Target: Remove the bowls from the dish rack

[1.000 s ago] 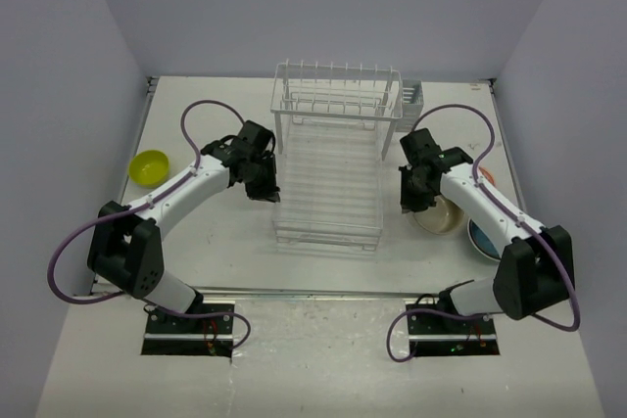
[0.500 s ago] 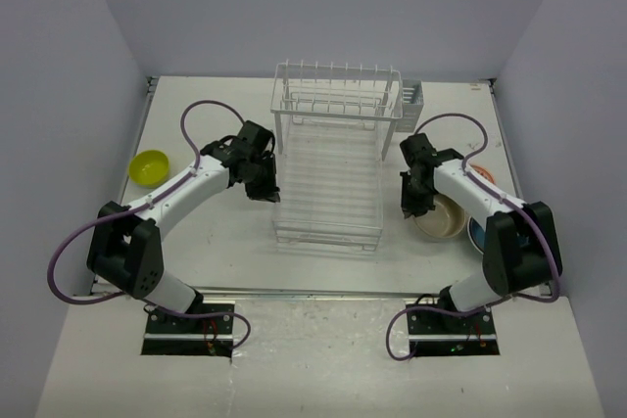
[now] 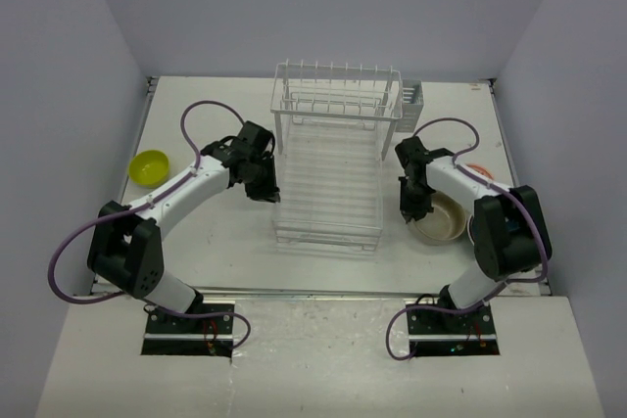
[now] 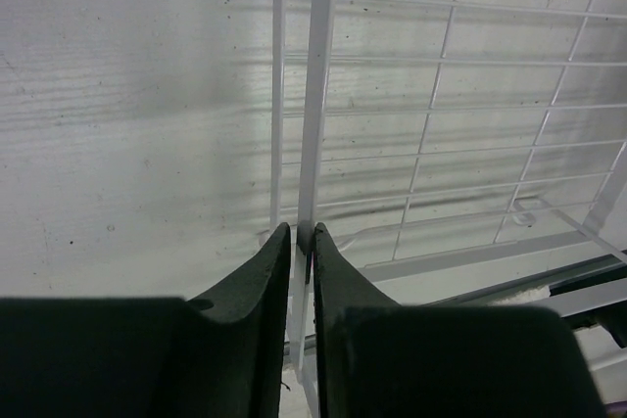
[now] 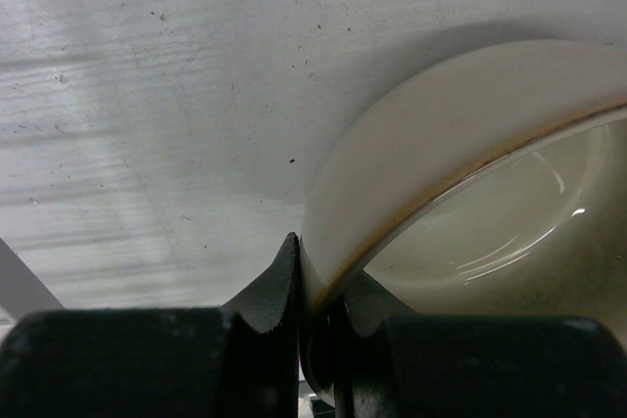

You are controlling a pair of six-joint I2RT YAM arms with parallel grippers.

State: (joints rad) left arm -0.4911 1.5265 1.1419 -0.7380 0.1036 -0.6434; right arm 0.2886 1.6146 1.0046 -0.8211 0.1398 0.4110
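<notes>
Table: a white top (image 3: 225, 232), matt and scuffed. The wrist views show faint streaks and small dark specks on it, and a metal strip runs along its near edge.
Room: plain pale lavender-grey walls (image 3: 323, 7) close in the table at the back and on both sides.
Dish rack: a white wire dish rack (image 3: 328, 178) stands at the middle of the table. Its raised shelf is at the far end and its flat grid base reaches toward the arms. A grey caddy (image 3: 411, 100) hangs on its far right corner.
Left gripper: the left gripper (image 3: 263, 191) is at the rack's left edge. From its wrist, the fingers stand almost together with one white edge wire between them (image 4: 302, 234). I cannot tell whether they press on the wire.
Right gripper: the right gripper (image 3: 410, 208) is to the right of the rack, clamped on the rim of the beige bowl (image 3: 443, 222), one finger outside the wall and one inside (image 5: 315, 252).
Beige bowl: it is upright on the table just beside the rack's near right corner, with a glossy inside (image 5: 470, 124).
Yellow-green bowl: the yellow-green bowl (image 3: 150, 165) sits upright on the table far left, well apart from the rack.
Patterned bowl: a sliver of the white bowl (image 3: 477, 170) with orange-red marking shows behind the right arm.
Cables: purple cables (image 3: 196, 119) loop along both arms.
</notes>
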